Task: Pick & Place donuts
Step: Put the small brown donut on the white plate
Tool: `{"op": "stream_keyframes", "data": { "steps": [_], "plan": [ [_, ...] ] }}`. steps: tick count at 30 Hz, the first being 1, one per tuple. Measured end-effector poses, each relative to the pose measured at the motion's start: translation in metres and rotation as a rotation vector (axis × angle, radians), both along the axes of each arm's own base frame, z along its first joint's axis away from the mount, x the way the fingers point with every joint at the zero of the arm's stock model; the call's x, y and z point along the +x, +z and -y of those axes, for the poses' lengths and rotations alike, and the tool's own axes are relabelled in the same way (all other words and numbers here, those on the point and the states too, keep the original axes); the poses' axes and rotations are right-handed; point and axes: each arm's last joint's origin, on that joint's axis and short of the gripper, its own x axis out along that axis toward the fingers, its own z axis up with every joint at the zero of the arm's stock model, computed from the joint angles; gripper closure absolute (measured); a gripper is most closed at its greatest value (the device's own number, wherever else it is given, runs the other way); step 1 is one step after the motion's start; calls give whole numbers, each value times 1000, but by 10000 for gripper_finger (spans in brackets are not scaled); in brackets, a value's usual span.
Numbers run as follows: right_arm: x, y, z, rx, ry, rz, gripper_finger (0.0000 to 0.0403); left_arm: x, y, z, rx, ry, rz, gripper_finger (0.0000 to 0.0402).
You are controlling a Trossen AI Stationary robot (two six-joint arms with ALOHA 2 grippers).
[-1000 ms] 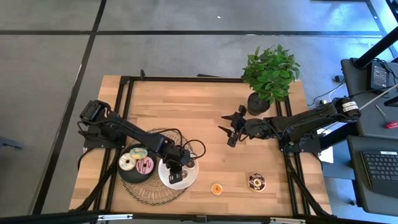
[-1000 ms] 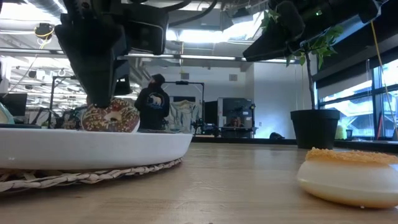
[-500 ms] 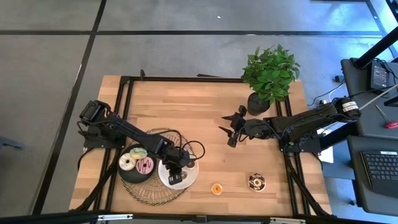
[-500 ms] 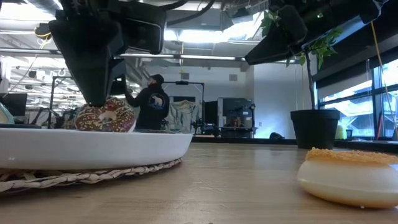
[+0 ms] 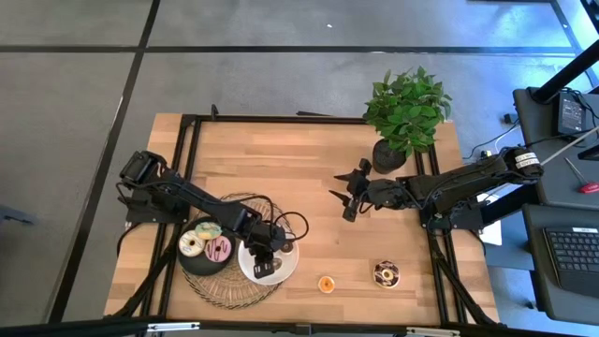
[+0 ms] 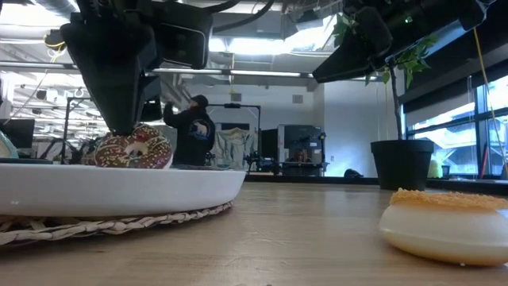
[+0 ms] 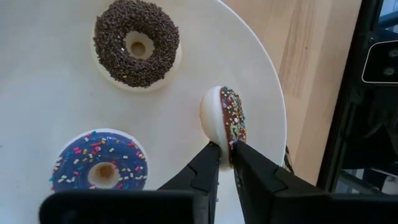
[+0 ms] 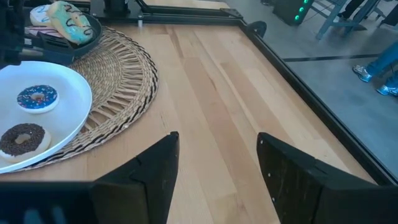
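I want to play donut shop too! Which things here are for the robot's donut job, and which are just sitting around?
For the job:
sprinkled donut on edge in the left gripper
donuts on the white plate
black plate
orange donut

Just sitting around:
potted plant
woven mat

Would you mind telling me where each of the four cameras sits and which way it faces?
High view: overhead, straight down on the table; both arms show.
Low view: at tabletop height, level past the white plate into the room; arms hang from above.
Left wrist view: down on that plate; left gripper pinches a sprinkled donut standing on edge.
Right wrist view: across the table; right gripper open.
Shared: both wrist views show the blue donut.
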Motion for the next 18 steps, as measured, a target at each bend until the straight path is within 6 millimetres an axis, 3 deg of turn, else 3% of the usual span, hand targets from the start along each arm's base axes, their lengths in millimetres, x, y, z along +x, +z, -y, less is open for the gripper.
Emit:
{"op": "stream_keyframes", "data": {
  "steps": [12, 18],
  "plan": [
    [0, 0, 0, 0, 0, 0, 186, -1, 0, -1, -9, 25, -18, 315],
    [0, 0, 0, 0, 0, 0, 186, -8, -4, -4, 11, 44, -113, 304]
  ]
}}
